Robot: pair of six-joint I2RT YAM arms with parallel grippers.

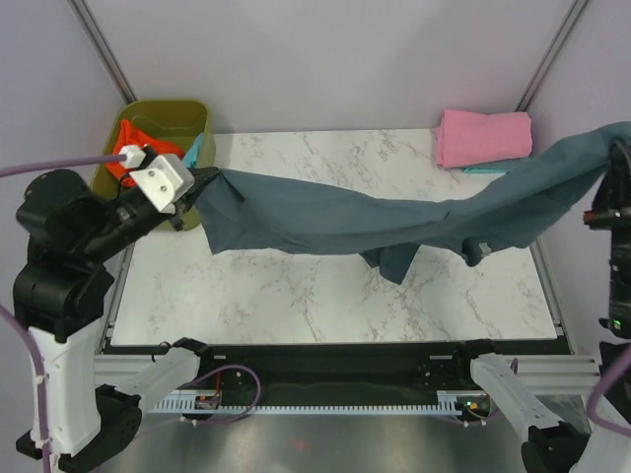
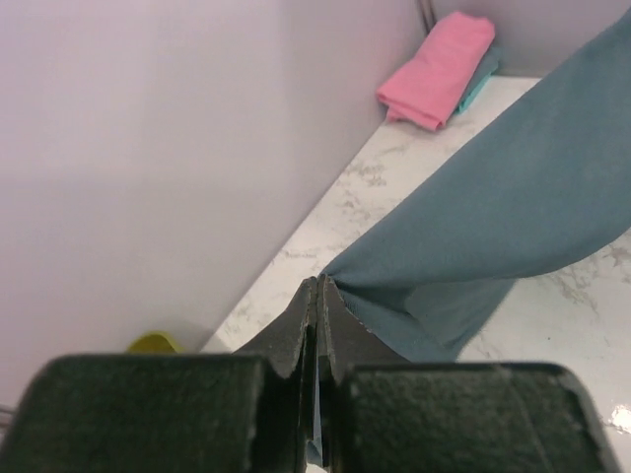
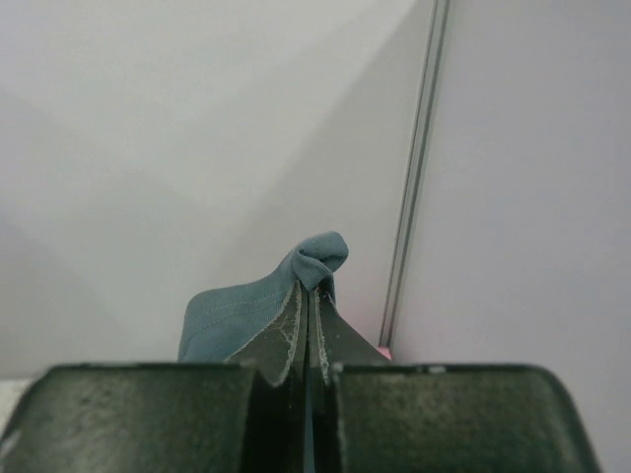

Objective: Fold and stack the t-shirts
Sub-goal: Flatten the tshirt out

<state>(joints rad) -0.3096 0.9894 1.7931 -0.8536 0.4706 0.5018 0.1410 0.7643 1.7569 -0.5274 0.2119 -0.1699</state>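
The blue-grey shirt (image 1: 375, 217) hangs stretched in the air across the bench (image 1: 325, 291). The left pincer (image 2: 317, 284), beside the bin (image 1: 168, 104), is pressed together on one end, and the right pincer (image 3: 308, 288), at the right edge, pinches the other. A loose fold sags mid-span. This looks like the spreading-out step before folding. A folded pink shirt (image 1: 483, 136) lies on a teal shirt (image 1: 490, 169) in the far right corner, and a red shirt (image 1: 131, 146) sits in the bin. The next move likely calls for opening the left pincer and gripping the cloth again, so it spreads wider.
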